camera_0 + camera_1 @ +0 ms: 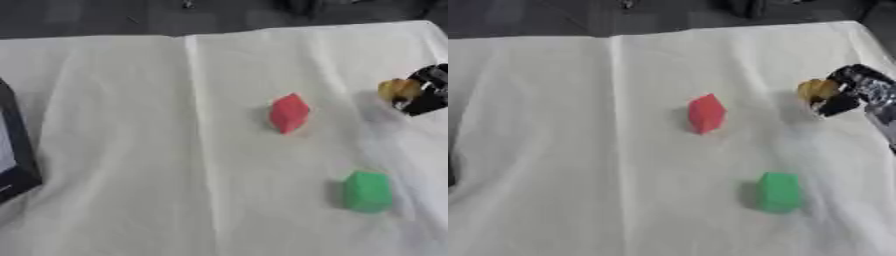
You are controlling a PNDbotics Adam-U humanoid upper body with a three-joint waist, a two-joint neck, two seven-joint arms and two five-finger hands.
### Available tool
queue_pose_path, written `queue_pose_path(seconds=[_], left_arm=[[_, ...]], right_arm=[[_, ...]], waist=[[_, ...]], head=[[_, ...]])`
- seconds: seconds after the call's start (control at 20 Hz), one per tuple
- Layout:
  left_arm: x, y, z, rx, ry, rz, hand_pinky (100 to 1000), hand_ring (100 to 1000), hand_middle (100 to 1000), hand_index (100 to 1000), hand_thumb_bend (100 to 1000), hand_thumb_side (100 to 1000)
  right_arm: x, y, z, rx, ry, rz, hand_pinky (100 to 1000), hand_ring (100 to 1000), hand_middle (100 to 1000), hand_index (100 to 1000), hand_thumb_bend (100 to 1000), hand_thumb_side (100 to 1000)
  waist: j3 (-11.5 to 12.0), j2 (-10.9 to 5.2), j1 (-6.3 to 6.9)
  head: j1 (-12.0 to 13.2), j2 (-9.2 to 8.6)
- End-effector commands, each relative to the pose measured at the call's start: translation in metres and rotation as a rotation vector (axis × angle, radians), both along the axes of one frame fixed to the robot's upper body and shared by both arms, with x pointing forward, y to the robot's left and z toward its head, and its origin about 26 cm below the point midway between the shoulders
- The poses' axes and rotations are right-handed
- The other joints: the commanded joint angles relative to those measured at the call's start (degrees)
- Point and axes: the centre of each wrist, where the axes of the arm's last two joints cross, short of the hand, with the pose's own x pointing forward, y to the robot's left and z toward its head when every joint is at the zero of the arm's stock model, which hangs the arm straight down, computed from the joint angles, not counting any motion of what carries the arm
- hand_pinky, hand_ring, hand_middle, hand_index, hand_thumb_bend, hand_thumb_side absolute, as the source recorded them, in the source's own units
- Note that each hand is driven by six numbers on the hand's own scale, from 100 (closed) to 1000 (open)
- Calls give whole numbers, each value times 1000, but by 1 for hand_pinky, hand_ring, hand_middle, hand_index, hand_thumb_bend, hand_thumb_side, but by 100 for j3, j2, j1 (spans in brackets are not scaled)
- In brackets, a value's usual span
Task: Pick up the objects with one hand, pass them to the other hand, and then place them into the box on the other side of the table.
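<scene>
Right hand [852,92]: at the far right edge, black fingers curled round a small rounded yellow object [816,90], held just above the cloth.
Red object [706,113]: a red cube, mid-table, well apart from the hand.
Green object [780,192]: a blocky green piece, near right.
Box [12,150]: dark-walled, at the left edge (only partly visible).
Surface: white cloth-covered table [131,125].
</scene>
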Motion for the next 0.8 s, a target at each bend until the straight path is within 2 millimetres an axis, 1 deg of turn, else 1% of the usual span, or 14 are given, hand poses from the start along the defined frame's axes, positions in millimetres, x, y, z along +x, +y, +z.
queue_pose_path(seconds=[0.05, 0.15, 0.3, 0.55, 0.7, 0.8], left_arm=[[-4, 1, 11, 30, -35, -7, 891, 830, 720, 748, 100, 769], [-4, 1, 11, 35, -34, -9, 890, 830, 720, 748, 100, 767], [-4, 0, 12, 47, -31, -18, 889, 831, 721, 750, 100, 764], [-3, -4, 17, 94, -29, -50, 887, 833, 724, 757, 100, 757], [-2, -7, 21, 136, -15, -78, 886, 833, 725, 760, 100, 760], [-1, -11, 25, 182, 9, -102, 885, 833, 725, 760, 100, 761]], right_arm=[[-12, 15, 28, -49, -121, 24, 731, 543, 503, 536, 100, 100], [-18, 30, 33, -41, -170, 69, 715, 531, 506, 536, 100, 100], [-28, 58, 36, -10, -243, 158, 691, 513, 512, 538, 100, 100], [-55, 116, 29, 8, -366, 344, 674, 502, 516, 542, 100, 100], [-56, 133, 21, 5, -417, 412, 667, 498, 515, 543, 100, 100], [-54, 144, 17, -23, -484, 454, 676, 500, 510, 543, 100, 100]], waist=[[-18, -189, 1], [-41, -231, 21], [-83, -304, 56], [-166, -451, 114], [-198, -510, 132], [-227, -551, 141]], head=[[36, 28], [86, 58], [234, 127], [575, 275], [710, 333], [802, 383]])
